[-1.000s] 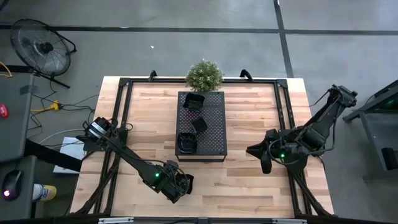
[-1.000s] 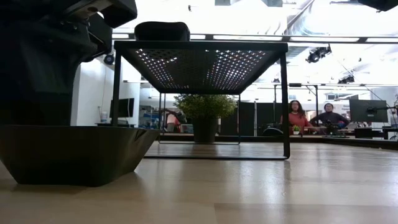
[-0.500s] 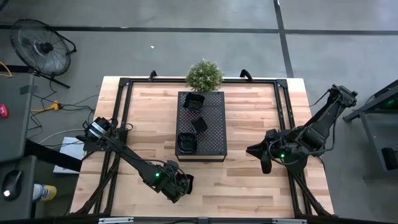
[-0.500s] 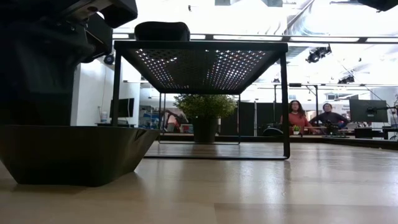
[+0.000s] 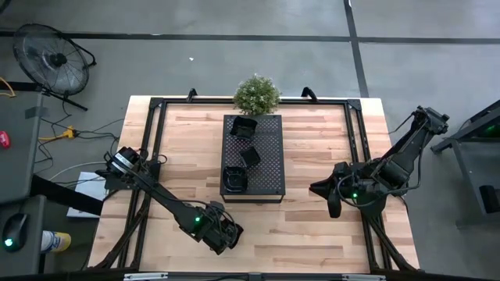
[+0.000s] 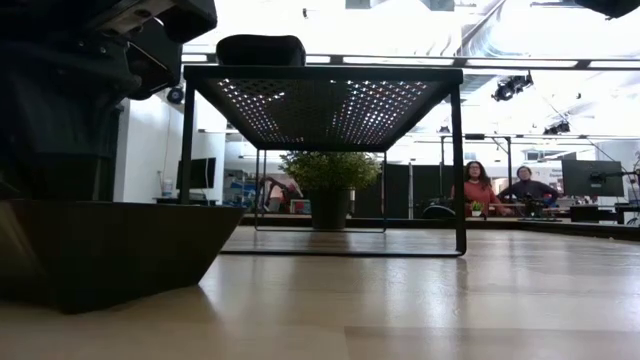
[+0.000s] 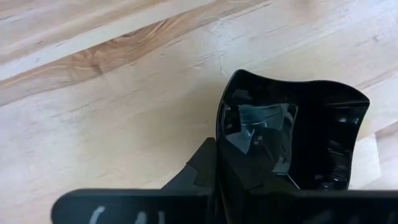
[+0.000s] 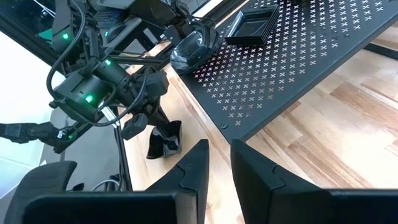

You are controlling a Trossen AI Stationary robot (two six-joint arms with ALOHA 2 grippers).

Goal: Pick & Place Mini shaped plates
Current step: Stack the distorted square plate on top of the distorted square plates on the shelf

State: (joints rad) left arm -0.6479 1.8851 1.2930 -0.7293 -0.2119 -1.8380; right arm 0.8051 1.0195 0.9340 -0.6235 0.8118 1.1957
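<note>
A: High view, please.

B: A wooden table [image 5: 312, 148] carries a black perforated tray [image 5: 266, 168] at its centre, with three mini shaped plates on it: one at the far end [image 5: 244, 127], one in the middle [image 5: 250, 156] and one at the near end [image 5: 234, 179]. A potted plant [image 5: 256, 94] stands just beyond the tray's far edge. The left gripper [image 5: 232, 232] is at the table's near edge, in front of the tray and clear of it. The right gripper [image 5: 330, 197] hangs to the right of the tray, well apart from it. A floor fan [image 5: 51, 58] stands off the table's far left corner.

A: Low view?

B: A dark plate [image 6: 110, 250] fills the near left, tilted, with the left arm's dark bulk above it. Behind stands the tray on its legs [image 6: 325, 105], one plate [image 6: 262, 49] showing above its top. The plant [image 6: 330, 185] is seen between the legs; two seated people [image 6: 500, 188] are in the room beyond.

A: Left wrist view?

B: The pincer is clamped on the rim of a glossy wavy-rimmed plate [image 7: 292, 143], above bare wood.

A: Right wrist view?

B: Its two fingers [image 8: 193, 171] stand a narrow gap apart, holding nothing. Beyond lie the tray's corner [image 8: 280, 68], two of its plates [image 8: 196, 46], and the left arm with its plate [image 8: 165, 140].
</note>
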